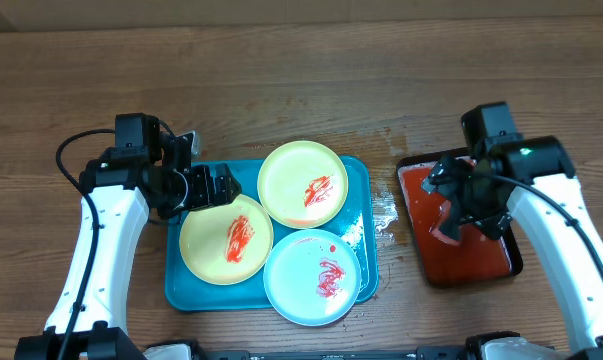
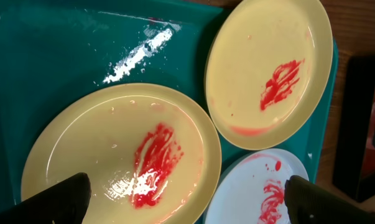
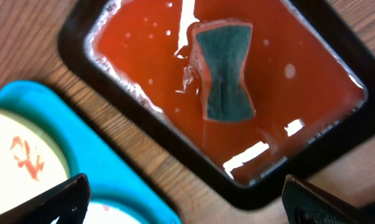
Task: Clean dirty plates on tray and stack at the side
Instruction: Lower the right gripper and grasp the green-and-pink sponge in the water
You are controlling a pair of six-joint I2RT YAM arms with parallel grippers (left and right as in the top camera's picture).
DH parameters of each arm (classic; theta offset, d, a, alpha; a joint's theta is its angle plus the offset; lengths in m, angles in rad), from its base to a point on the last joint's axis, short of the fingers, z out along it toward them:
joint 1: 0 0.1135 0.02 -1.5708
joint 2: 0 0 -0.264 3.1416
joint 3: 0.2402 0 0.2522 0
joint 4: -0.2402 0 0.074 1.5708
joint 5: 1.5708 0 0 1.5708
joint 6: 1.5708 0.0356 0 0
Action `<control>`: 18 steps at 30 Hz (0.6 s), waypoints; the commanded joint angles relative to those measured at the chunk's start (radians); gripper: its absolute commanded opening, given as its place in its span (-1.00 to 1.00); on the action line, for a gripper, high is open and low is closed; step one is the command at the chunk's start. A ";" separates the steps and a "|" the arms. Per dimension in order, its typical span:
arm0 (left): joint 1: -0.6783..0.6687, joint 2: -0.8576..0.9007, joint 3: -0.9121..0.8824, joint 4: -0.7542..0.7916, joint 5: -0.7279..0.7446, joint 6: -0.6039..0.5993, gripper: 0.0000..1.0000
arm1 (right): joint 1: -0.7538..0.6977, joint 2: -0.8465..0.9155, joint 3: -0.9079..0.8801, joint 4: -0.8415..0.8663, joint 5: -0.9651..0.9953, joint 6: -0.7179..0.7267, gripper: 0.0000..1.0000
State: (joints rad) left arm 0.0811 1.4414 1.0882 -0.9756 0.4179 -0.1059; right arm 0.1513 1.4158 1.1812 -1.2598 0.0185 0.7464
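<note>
Left claw (image 2: pixel 188 198) apart, over yellow plate (image 2: pixel 87 155) on tray (image 2: pixel 44 56); right claw (image 3: pixel 184 199) apart, over sponge (image 3: pixel 224 68).

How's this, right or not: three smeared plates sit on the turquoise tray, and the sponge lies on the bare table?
Not quite. The plates do sit on the tray, but the sponge lies in the black tray, in red liquid; the right wrist view shows it.
</note>
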 commanded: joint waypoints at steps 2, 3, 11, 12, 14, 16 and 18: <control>0.003 0.004 0.024 -0.006 0.014 0.001 0.95 | 0.006 0.000 -0.111 0.120 0.018 -0.042 1.00; 0.003 0.004 0.024 -0.001 0.013 0.001 0.92 | 0.006 0.000 -0.136 0.152 0.017 -0.043 1.00; 0.003 0.004 0.024 0.005 -0.003 0.001 0.79 | -0.043 0.012 -0.212 0.283 0.057 -0.031 0.63; 0.003 0.004 0.024 0.005 -0.003 0.001 0.79 | -0.051 0.021 -0.212 0.299 0.061 -0.042 0.59; 0.003 0.004 0.024 0.004 -0.008 0.001 0.80 | -0.065 0.045 -0.212 0.325 0.069 -0.044 0.55; 0.003 0.004 0.024 0.005 -0.012 0.002 0.80 | -0.077 0.084 -0.212 0.350 0.070 -0.047 0.58; 0.003 0.004 0.024 0.005 -0.022 0.001 0.80 | -0.084 0.119 -0.212 0.367 0.069 -0.048 0.53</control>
State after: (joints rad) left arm 0.0811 1.4414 1.0885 -0.9730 0.4122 -0.1055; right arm 0.0795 1.4868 0.9741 -0.9066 0.0669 0.7063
